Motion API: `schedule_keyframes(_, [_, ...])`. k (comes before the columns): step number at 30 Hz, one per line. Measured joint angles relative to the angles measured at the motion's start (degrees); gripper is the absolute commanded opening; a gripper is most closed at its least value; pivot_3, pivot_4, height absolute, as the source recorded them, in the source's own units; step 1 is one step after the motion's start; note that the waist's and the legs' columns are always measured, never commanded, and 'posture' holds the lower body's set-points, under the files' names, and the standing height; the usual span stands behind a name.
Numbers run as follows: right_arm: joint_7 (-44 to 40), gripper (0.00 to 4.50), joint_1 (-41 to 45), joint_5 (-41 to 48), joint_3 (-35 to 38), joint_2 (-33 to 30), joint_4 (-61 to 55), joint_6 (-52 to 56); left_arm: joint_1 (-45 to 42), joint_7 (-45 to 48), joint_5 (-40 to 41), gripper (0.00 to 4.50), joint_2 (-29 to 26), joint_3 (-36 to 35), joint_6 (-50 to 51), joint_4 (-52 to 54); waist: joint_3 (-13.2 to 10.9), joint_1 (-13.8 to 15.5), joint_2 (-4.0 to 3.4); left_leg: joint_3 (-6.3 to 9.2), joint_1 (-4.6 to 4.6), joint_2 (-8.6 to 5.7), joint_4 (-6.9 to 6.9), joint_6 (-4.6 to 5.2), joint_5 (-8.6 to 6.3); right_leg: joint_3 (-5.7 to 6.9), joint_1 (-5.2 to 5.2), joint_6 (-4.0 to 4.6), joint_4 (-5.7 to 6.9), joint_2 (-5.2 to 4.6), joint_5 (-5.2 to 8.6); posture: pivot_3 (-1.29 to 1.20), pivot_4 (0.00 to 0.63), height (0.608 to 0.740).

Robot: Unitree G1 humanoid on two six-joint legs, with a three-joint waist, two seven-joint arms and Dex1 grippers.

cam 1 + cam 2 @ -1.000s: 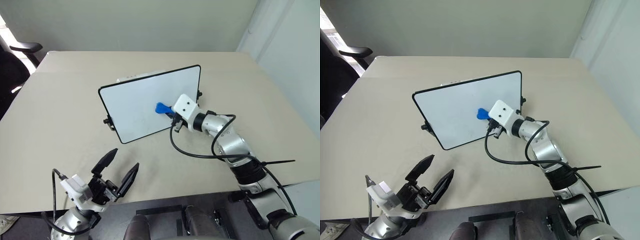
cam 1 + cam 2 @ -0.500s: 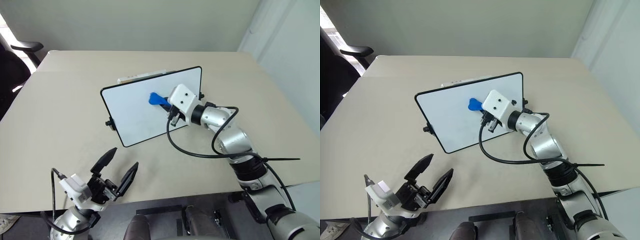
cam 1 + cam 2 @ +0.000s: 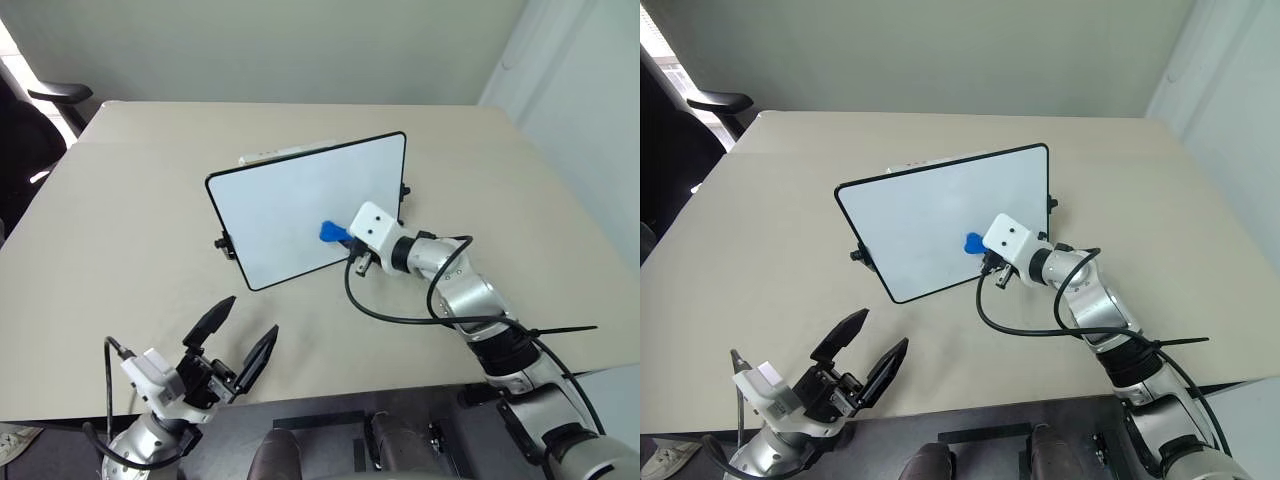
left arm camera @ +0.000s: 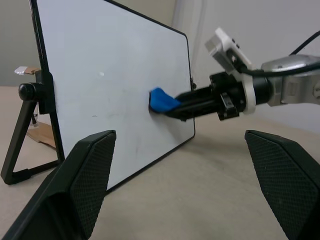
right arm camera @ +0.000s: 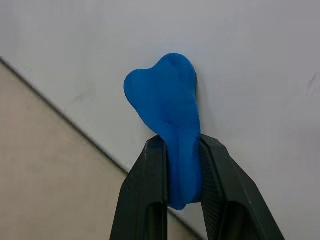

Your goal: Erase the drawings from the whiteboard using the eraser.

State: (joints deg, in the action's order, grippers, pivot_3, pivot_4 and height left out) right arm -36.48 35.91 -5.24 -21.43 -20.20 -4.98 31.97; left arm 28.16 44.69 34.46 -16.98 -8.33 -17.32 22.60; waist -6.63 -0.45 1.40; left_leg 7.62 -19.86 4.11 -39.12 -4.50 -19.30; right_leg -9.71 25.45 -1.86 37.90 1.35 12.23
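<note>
Right tool (image 5: 181,150) clamped on eraser (image 5: 170,105), lower right of whiteboard (image 3: 280,205); keep pressure flat, steady. Left tool (image 3: 237,335) apart.

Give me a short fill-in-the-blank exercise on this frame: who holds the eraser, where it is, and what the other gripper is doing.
1. The eraser is clamped in the ____ gripper.
2. The eraser presses against the ____.
3. The left gripper is ____ and holds nothing.
4. The whiteboard stands on a ____ table.

Missing words: right; whiteboard; open; beige
</note>
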Motion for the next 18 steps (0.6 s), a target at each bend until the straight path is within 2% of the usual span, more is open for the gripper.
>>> schedule_keyframes(11, [-0.2, 0.47, -0.8, -0.6, 0.2, -1.0, -0.2, 1.0, -0.3, -0.1, 0.0, 4.50, 0.0, 0.0, 0.0, 0.0, 0.0, 0.0, 0.00, 0.00, 0.00, 0.00, 0.01, 0.00, 0.00, 0.00, 0.00, 0.00, 0.00, 0.01, 0.00, 0.00, 0.150, 0.740])
schedule_keyframes(18, [0.8, 0.47, 1.3, 1.7, 5.7, 0.0, -3.8, 3.6, -0.2, -0.1, 0.0, 4.50, 0.0, 0.0, 0.1, 0.0, 0.0, 0.1, 0.00, -0.02, -0.02, 0.00, 0.03, 0.00, 0.00, 0.01, 0.02, 0.00, -0.01, 0.02, 0.00, 0.00, 0.150, 0.740])
